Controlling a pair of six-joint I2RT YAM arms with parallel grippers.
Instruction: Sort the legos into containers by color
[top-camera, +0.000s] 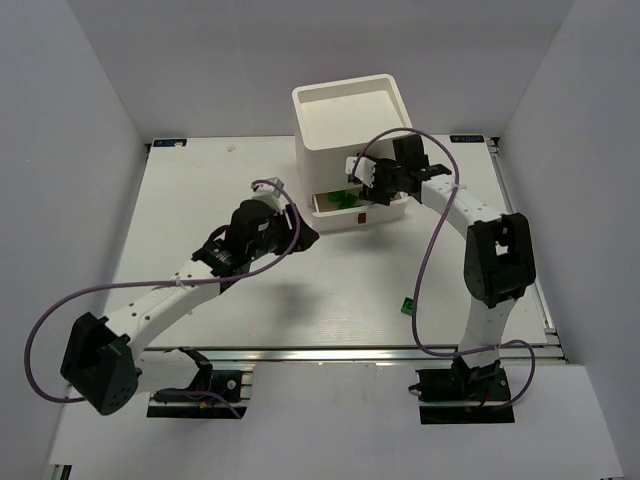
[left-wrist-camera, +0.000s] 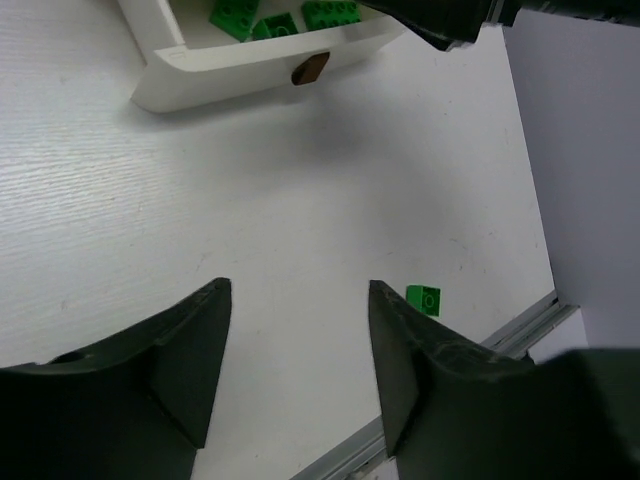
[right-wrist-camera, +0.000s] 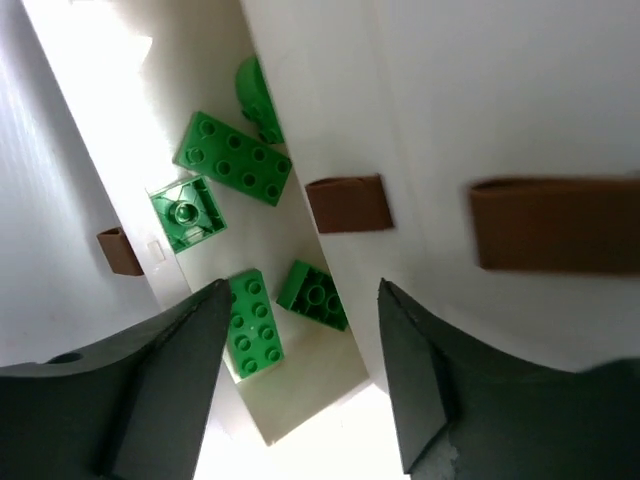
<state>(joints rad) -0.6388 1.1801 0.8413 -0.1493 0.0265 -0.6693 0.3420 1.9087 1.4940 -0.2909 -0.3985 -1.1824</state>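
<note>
While the bottom drawer (top-camera: 365, 218) of the white drawer unit (top-camera: 350, 135) is standing pulled out, step in hand: green legos (right-wrist-camera: 233, 157) are being collected in it, and the drop-off end of a carry is being judged as current.
Right gripper (right-wrist-camera: 300, 295): being held directly over the open drawer, jaws spread wide, nothing being gripped between them.
Left gripper (left-wrist-camera: 297, 292): being held well above the table (left-wrist-camera: 150, 220) at 8 o'clock of the drawer, jaws parted and empty.
Drawer contents: several green bricks of differing lengths are lying loose on the drawer floor; no other colour is being shown there.
Loose green brick (top-camera: 408, 305): lying on the table at 5 o'clock of the drawer, well apart from it; in the left wrist view it is showing at 3 o'clock of the fingers.
Next move: that brick is being judged the next pick. Open jaws are needing to be lowered astride it, closed on its sides, and carried to the same drawer.
</note>
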